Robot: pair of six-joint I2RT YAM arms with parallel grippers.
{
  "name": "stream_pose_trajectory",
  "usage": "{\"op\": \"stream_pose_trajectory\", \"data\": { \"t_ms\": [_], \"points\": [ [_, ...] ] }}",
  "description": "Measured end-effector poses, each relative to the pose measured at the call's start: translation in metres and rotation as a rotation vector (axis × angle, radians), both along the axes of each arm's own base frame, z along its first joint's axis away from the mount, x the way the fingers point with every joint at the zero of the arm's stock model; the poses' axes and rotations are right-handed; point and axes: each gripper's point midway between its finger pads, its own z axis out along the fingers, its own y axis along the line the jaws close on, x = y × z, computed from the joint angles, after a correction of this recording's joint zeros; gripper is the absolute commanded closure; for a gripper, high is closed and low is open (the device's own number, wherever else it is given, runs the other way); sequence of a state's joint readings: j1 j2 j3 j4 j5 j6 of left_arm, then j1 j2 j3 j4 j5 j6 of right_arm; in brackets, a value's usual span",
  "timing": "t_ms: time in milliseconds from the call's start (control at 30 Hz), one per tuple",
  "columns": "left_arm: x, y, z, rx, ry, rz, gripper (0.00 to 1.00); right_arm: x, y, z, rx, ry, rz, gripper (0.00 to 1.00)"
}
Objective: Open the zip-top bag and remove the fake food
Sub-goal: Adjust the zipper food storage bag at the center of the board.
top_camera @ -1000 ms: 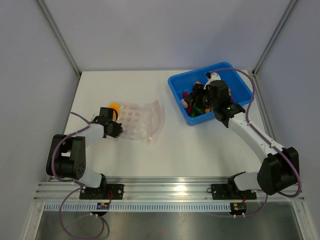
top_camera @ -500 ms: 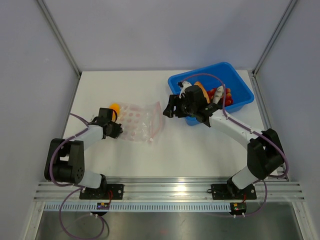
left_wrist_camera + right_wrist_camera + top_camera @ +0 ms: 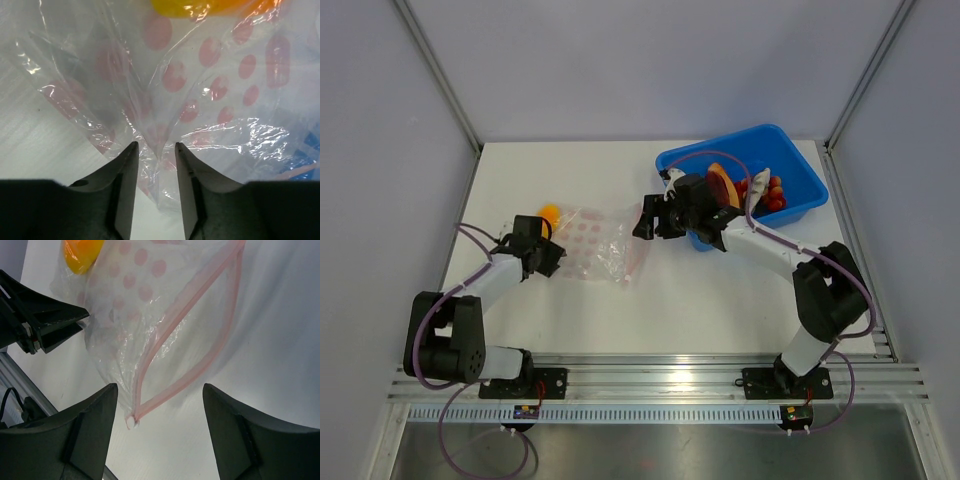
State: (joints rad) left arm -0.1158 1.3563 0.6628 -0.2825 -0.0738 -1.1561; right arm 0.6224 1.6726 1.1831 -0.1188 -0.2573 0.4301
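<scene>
The zip-top bag lies flat on the white table, left of centre in the overhead view. It is clear crinkled film printed with pink dots. Its pink zip strip runs along the right-hand edge, and in the right wrist view the two halves of the strip stand apart in a long narrow loop, joined at the lower corner. One piece of fake food, a yellow fruit, sits at the bag's upper left corner. In the left wrist view it shows through the film at the top of the frame.

The left gripper is at the bag's lower left edge. Its fingers stand a little apart, and a crease of the plastic runs up between them — the gap is wider than the film, so nothing is pinched.

The right gripper hangs at the bag's right edge, over the zip strip, with its fingers spread wide on either side of the strip's lower end. Whether they touch the plastic cannot be told.

Upper right of the overhead view, a blue bin sits just behind the right gripper, apart from the bag. It holds more pieces — an orange-brown wedge, red tomatoes and a grey fish.
</scene>
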Motion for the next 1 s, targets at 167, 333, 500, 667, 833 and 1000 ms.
{"op": "stream_pose_trajectory", "data": {
  "t_ms": [167, 333, 500, 667, 833, 1000],
  "points": [
    [0.001, -0.001, 0.011, 0.022, -0.042, -0.049, 0.45, -0.003, 0.005, -0.015, -0.018, 0.031, 0.009, 0.24],
    [0.003, 0.001, 0.050, 0.055, -0.220, -0.087, 0.30, -0.002, 0.008, -0.015, -0.009, 0.030, 0.008, 0.23],
    [0.002, 0.011, 0.085, 0.123, -0.349, -0.087, 0.14, -0.002, 0.015, -0.022, 0.004, 0.045, 0.023, 0.23],
    [0.000, 0.033, 0.096, 0.211, -0.377, -0.004, 0.05, -0.002, 0.019, -0.029, 0.010, 0.063, 0.027, 0.23],
    [-0.008, 0.060, 0.068, 0.265, -0.244, 0.112, 0.03, 0.000, 0.029, -0.019, 0.063, 0.034, 0.054, 0.25],
    [-0.015, 0.078, 0.042, 0.242, -0.139, 0.218, 0.05, -0.004, 0.046, -0.016, 0.105, 0.017, 0.095, 0.45]
  ]
}}
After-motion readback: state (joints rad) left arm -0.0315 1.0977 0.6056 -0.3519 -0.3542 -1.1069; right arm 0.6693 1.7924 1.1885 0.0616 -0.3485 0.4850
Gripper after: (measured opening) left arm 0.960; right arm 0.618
